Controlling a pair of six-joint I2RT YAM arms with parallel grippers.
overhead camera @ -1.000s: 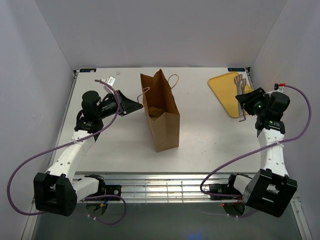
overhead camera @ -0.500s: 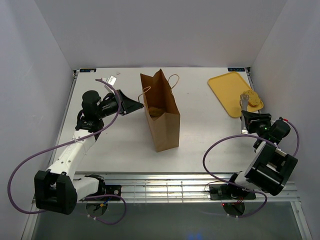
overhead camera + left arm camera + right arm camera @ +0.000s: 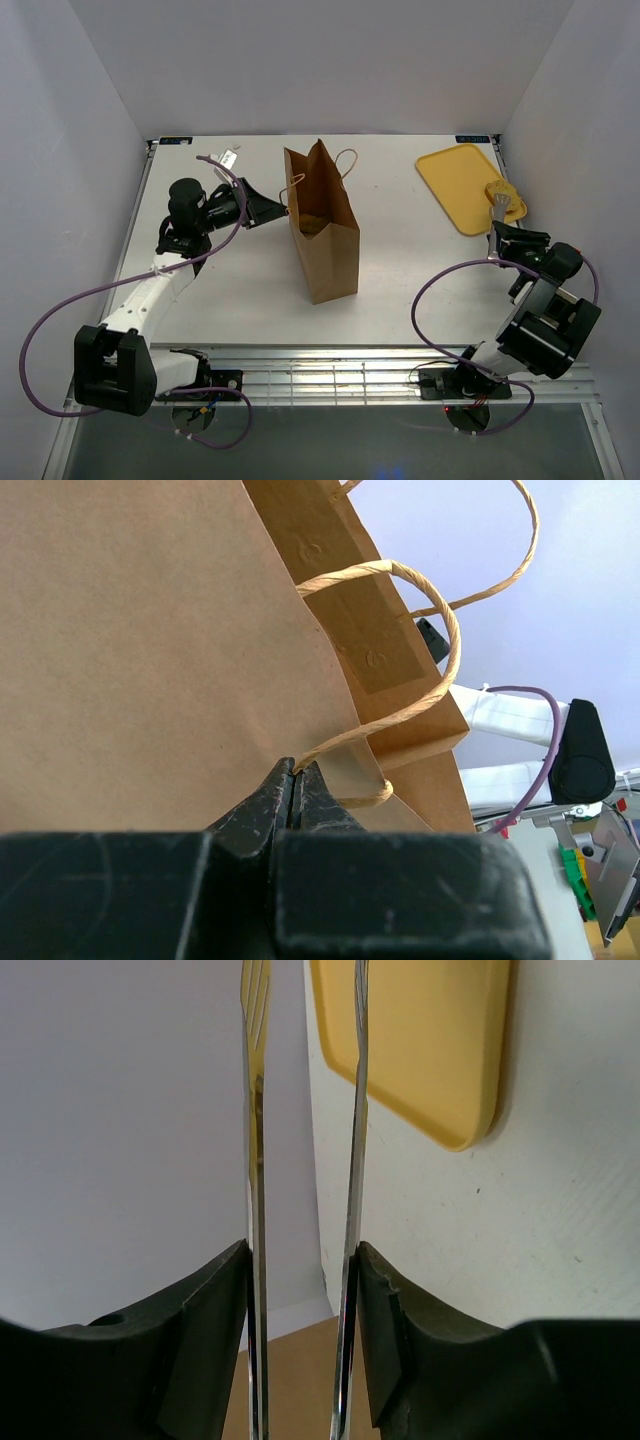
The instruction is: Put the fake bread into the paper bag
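Left pincer [image 3: 295, 780] pinches the paper bag [image 3: 150, 630] handle fully closed; right pincer [image 3: 300, 1290] clamps tongs [image 3: 355, 1110] beside 1 fake bread [image 3: 507, 198] at the counter [image 3: 400, 280] right edge, well rightward of it.

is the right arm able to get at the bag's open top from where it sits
Probably yes. Nothing stands on the table between the right gripper, holding tongs, and the bag; its mouth faces up, and the left gripper grips only the far handle.
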